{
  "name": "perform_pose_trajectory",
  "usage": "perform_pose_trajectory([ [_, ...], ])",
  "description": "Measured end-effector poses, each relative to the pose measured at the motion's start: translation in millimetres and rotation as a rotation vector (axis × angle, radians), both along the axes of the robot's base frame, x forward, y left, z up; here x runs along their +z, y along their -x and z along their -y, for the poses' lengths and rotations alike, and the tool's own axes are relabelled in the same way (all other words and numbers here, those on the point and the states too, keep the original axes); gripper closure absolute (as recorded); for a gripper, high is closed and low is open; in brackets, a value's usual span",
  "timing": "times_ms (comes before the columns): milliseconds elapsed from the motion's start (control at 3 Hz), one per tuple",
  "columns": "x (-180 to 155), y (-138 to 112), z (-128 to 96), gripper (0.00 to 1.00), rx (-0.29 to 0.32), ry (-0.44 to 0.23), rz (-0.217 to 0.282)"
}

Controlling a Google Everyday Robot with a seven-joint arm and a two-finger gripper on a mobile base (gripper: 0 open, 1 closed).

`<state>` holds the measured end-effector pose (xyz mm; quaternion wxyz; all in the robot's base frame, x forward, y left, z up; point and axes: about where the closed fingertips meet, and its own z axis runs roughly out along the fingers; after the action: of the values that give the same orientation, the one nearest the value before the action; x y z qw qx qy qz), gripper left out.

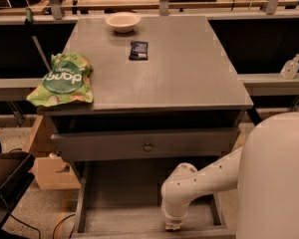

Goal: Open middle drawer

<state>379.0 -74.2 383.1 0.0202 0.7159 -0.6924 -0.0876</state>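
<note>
While the gripper [173,226] sits low at the front edge of the middle drawer [124,203], right of centre, its grip cannot be told. This drawer stands far out beneath the knobbed upper drawer [148,146], its long axis running from left to right.

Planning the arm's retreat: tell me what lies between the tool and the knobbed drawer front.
Camera view: only the bare tray floor of the middle drawer; the tool sits at its pulled-out front edge.
</note>
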Motion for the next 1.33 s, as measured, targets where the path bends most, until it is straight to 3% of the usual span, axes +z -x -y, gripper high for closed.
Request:
perform_pose_trajectory([
  [667,-0.1,-0.1,0.1,0.38,0.0,0.0,0.0],
  [1000,-1.0,1.2,0.4,0.08,0.001,0.001,-0.003],
  [1333,-1.3,-3.0,1.7,0.0,0.001,0.001,-0.004],
])
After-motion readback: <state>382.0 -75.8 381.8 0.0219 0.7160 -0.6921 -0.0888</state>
